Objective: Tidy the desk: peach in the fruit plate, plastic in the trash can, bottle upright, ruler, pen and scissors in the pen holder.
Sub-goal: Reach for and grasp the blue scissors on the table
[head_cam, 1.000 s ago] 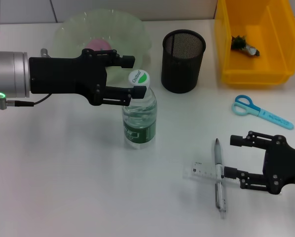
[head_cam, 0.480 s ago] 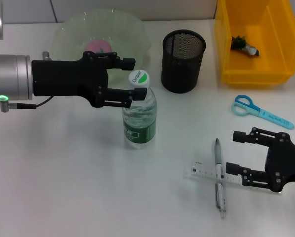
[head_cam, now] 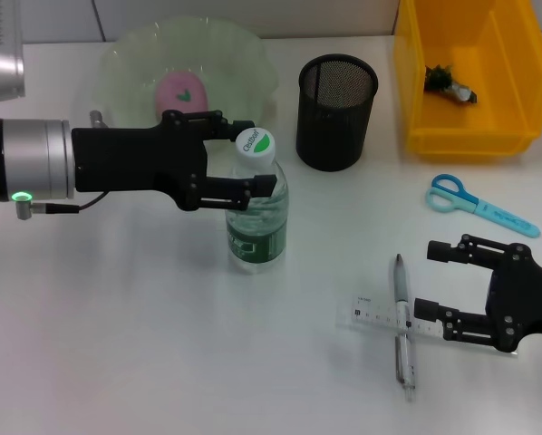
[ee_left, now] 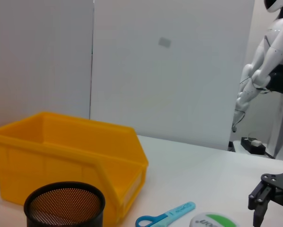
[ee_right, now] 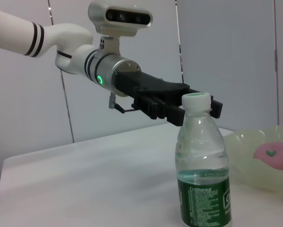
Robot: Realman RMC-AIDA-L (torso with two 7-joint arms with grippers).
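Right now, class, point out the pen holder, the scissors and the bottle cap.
pen holder [head_cam: 337, 113], head view, black mesh wall.
scissors [head_cam: 447, 191], head view, blue finger loops.
bottle cap [head_cam: 255, 142], head view, white and green top.

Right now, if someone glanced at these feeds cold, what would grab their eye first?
The left gripper, reaching in from the left with its open fingers around the neck of the upright water bottle at mid-desk. Next, the bright yellow bin at the far right, beside the black mesh pen holder. Near the front right, the right gripper sits open beside the pen lying across the ruler.
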